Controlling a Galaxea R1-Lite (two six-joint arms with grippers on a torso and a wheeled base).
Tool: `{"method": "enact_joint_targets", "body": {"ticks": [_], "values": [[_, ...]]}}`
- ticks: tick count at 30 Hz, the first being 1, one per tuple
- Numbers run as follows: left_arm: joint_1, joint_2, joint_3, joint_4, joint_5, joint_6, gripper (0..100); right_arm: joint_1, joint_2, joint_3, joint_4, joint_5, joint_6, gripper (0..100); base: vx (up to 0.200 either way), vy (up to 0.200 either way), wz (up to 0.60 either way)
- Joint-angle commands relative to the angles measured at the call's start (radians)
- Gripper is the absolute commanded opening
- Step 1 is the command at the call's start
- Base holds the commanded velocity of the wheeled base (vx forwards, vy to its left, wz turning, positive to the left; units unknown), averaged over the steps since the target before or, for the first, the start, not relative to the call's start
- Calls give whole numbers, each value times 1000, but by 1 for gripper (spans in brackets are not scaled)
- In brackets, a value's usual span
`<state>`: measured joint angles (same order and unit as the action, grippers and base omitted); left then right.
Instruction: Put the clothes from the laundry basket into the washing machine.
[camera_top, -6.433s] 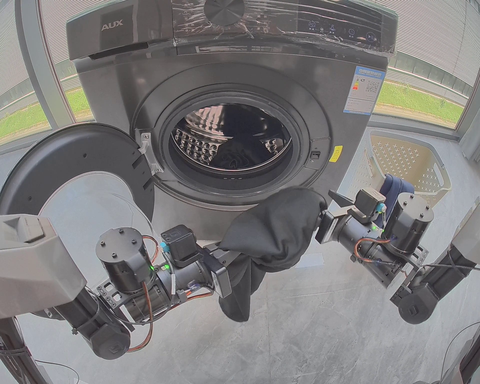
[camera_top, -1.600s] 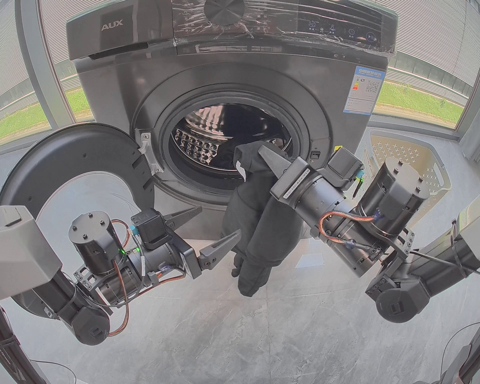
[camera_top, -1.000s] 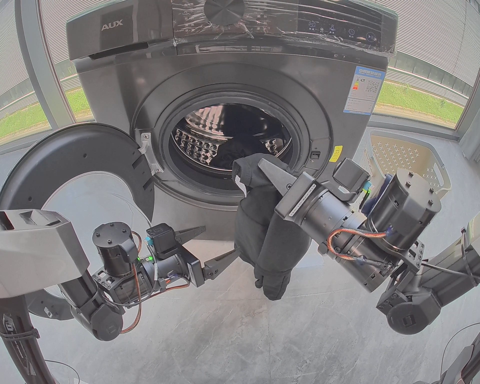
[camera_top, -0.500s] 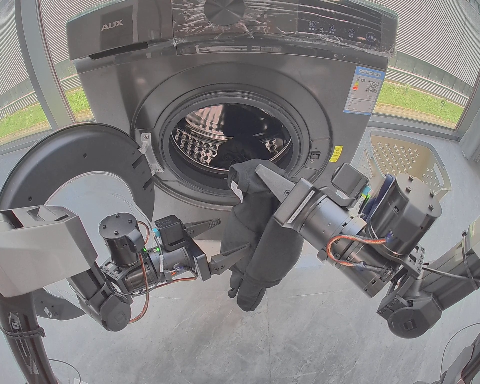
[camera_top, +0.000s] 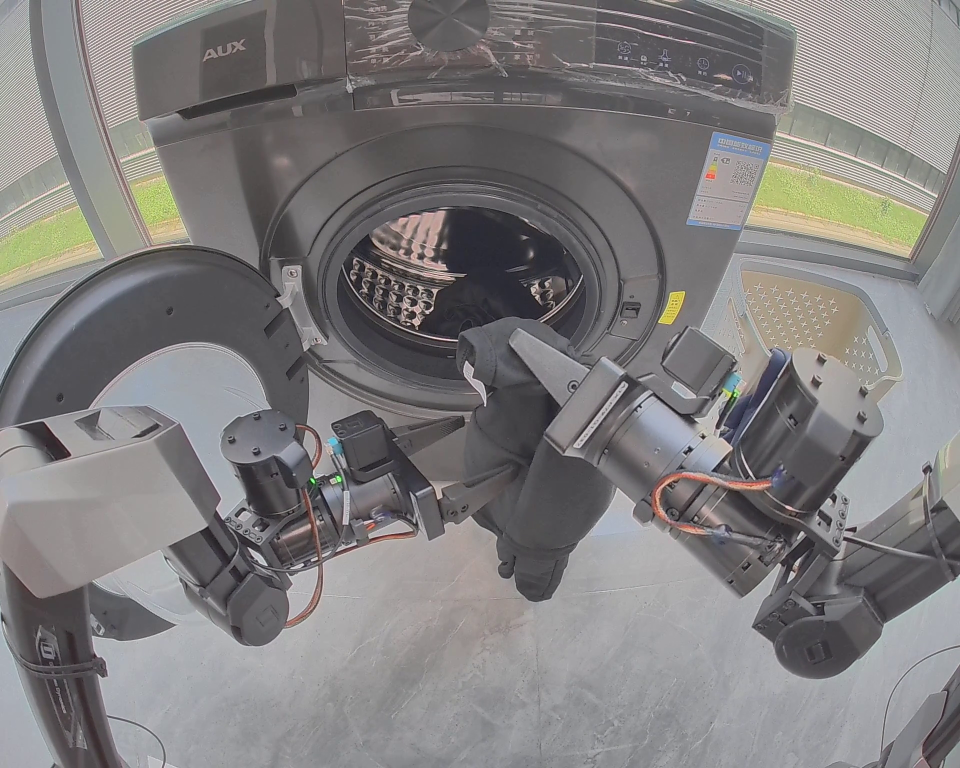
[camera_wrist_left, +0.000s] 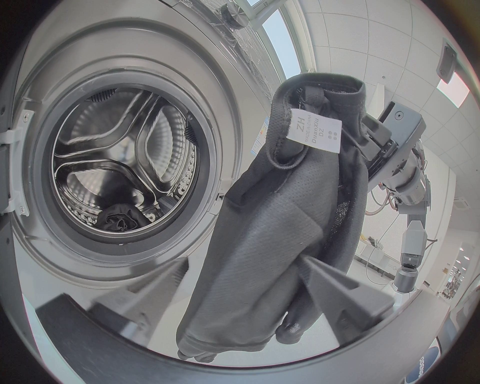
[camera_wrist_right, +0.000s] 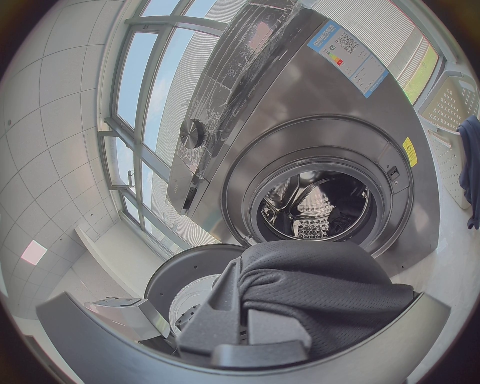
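Left claw (camera_top: 485, 450) now against black garment (camera_top: 545, 490).

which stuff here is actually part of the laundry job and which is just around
Job:
black garment, in the right claw
left claw, open beside it
washing machine, door open
laundry basket with blue cloth

Just around:
windows
sticker on the machine
floor

Grey floor (camera_top: 500, 680), washing machine (camera_top: 230, 180), laundry basket (camera_top: 822, 312)

Grey marble floor (camera_top: 560, 680), tall windows (camera_top: 865, 110) behind
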<state>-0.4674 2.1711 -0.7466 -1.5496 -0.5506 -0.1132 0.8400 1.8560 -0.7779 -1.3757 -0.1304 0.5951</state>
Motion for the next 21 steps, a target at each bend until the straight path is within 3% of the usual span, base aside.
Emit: {"method": "enact_joint_targets", "body": {"ticks": [1, 12, 17, 21], "values": [[-13, 30, -33, 0, 0, -2, 0, 2, 3, 6, -2, 0, 0, 0, 0, 0, 0], [-22, -17, -22, -1, 11, 0, 0, -7, -4, 23, 0, 0, -1, 0, 0, 0, 0], [-10, -122, 78, -1, 11, 0, 0, -22, -9, 25, 0, 0, -3, 0, 0, 0, 0], [12, -171, 151, -1, 11, 17, 0, -41, -17, 26, 3, 0, -5, 0, 0, 0, 0]]}}
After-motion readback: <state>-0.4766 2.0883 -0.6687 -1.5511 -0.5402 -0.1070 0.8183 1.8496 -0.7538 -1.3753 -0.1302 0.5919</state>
